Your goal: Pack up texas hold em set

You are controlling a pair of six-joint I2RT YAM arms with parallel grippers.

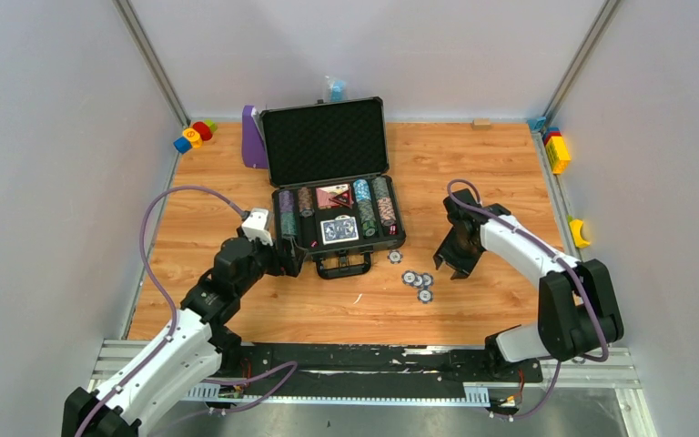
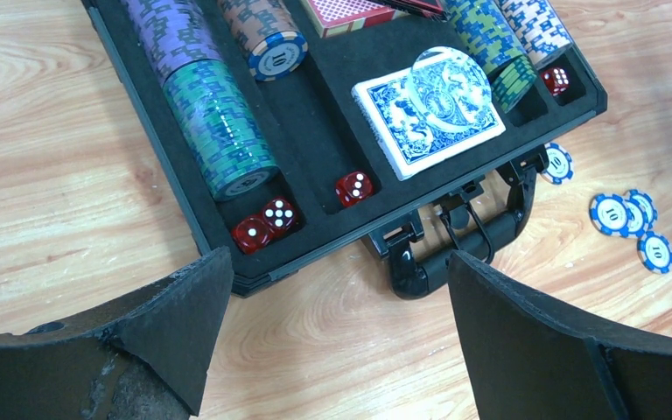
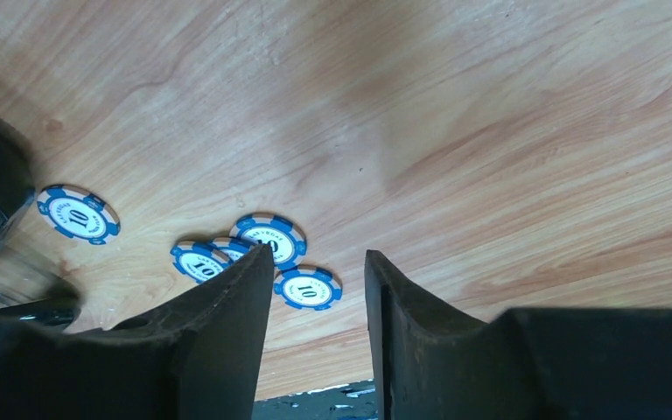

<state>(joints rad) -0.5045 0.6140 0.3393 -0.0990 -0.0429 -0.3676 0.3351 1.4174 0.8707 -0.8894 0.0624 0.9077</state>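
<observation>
While both arms reached out over the light wooden counter [image 1: 473, 173], the dark grey hard briefcase [image 1: 326, 141] with black foam lining lay open at the counter's middle, its lid standing up on the far side and its black handle [image 1: 344, 266] facing the arms. Rows of striped poker chips [image 2: 219, 131] lay on edge in its slots. Between those rows sat a blue-backed card deck [image 2: 402, 131] with a clear round dealer button [image 2: 449, 87] resting on it, and a red-backed deck [image 2: 350, 10] lay behind. Red translucent dice [image 2: 267, 223] sat in the near pockets. The left hand [image 2: 337, 271] hung just off the case's near-left corner, its fingers spread wide and holding nothing; in its wrist view that corner and the handle lay ahead of the gap. The right hand [image 3: 319, 258] stood to the right of the case, apart from it, with its fingers parted and nothing gripped. Several loose blue-and-white chips [image 3: 269, 238] marked 10 lay flat on the counter, between the handle and the right hand. Most were clustered just beside its left finger, and one [image 3: 77, 213] lay nearer the case.
</observation>
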